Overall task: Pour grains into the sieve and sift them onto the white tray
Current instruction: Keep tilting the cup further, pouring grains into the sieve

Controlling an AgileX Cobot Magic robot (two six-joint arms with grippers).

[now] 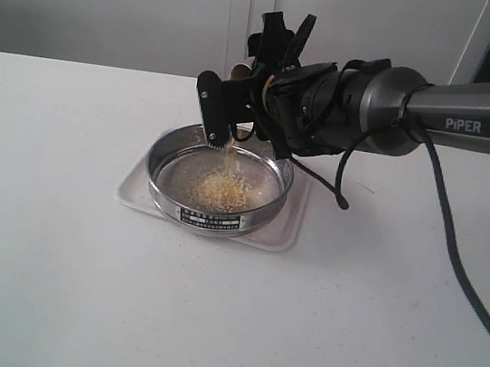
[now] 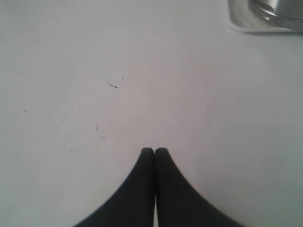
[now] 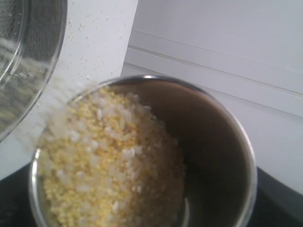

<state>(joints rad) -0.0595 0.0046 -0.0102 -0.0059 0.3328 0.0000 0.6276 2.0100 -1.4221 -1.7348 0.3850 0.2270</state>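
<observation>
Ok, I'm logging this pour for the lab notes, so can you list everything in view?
table: one, white, under everything
white tray: one, white, on the table
sieve: one, steel, standing on the white tray
steel cup: one, silver, tilted above the sieve
grains: one mass, yellow and whitish, some in the steel cup, some piled in the sieve, a stream falling between
right gripper: one, black, shut on the steel cup
left gripper: one, black, shut, empty, over bare table
</observation>
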